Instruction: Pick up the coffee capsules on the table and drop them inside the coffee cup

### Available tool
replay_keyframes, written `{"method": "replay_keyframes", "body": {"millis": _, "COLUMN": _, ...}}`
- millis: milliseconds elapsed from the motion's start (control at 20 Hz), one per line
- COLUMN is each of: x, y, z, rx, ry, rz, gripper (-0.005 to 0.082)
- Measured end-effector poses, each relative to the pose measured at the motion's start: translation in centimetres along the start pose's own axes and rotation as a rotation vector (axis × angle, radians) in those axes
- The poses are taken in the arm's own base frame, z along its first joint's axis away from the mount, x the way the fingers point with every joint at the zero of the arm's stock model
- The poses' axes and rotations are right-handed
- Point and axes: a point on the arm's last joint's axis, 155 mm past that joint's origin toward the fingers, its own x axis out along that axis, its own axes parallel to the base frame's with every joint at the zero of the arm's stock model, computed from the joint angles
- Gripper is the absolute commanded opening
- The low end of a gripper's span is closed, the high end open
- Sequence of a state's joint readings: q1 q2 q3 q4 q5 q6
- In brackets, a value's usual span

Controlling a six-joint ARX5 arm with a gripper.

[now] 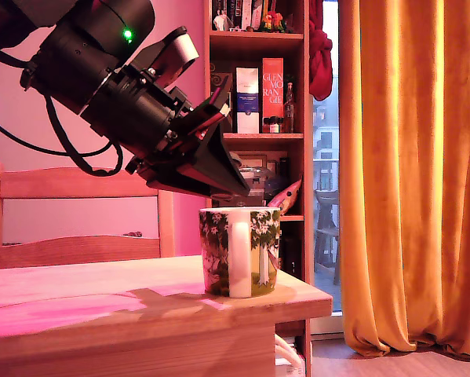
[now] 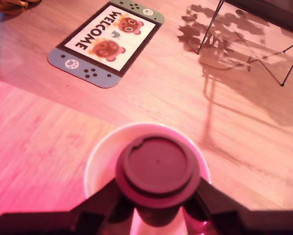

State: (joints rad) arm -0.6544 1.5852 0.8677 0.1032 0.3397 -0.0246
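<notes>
Holding: I am gripping the dark capsule in the gripper, jaws closed on its sides.
Cup: the coffee cup is sitting directly beneath it, lower centre of the wrist view.
Axis: capsule rim is facing up.

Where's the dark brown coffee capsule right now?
The dark brown coffee capsule is clamped in the black pincer directly above the open mouth of the white tree-printed ceramic mug, seen in the wrist view.

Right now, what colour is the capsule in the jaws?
Dark brown capsule, held over the white coffee cup; the wrist view shows it best.
</notes>
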Motion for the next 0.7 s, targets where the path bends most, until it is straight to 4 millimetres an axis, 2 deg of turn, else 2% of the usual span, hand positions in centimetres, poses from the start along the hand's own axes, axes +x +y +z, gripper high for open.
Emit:
{"method": "replay_keyframes", "body": {"millis": 300, "x": 0.0, "y": -0.4, "z": 0.7, "rx": 0.004, "ry": -0.026, "rz": -0.020, "gripper": 0.0124}}
{"method": "replay_keyframes", "body": {"millis": 350, "x": 0.0, "y": -0.5, "z": 0.8, "rx": -0.011, "ry": -0.030, "rz": -0.025, "gripper": 0.0168}}
{"method": "replay_keyframes", "body": {"millis": 400, "x": 0.0, "y": -0.5, "z": 0.8, "rx": -0.011, "ry": -0.032, "rz": -0.027, "gripper": 0.0279}}
{"method": "replay_keyframes", "body": {"millis": 450, "x": 0.0, "y": -0.5, "z": 0.9, "rx": -0.010, "ry": -0.036, "rz": -0.027, "gripper": 0.0445}}
{"method": "replay_keyframes", "body": {"millis": 500, "x": 0.0, "y": -0.5, "z": 1.0, "rx": -0.009, "ry": -0.040, "rz": -0.028, "gripper": 0.0562}}
{"method": "replay_keyframes", "body": {"millis": 550, "x": 0.0, "y": -0.5, "z": 1.1, "rx": -0.008, "ry": -0.043, "rz": -0.028, "gripper": 0.0590}}
{"method": "replay_keyframes", "body": {"millis": 700, "x": 0.0, "y": -0.5, "z": 1.1, "rx": -0.008, "ry": -0.044, "rz": -0.028, "gripper": 0.0585}}
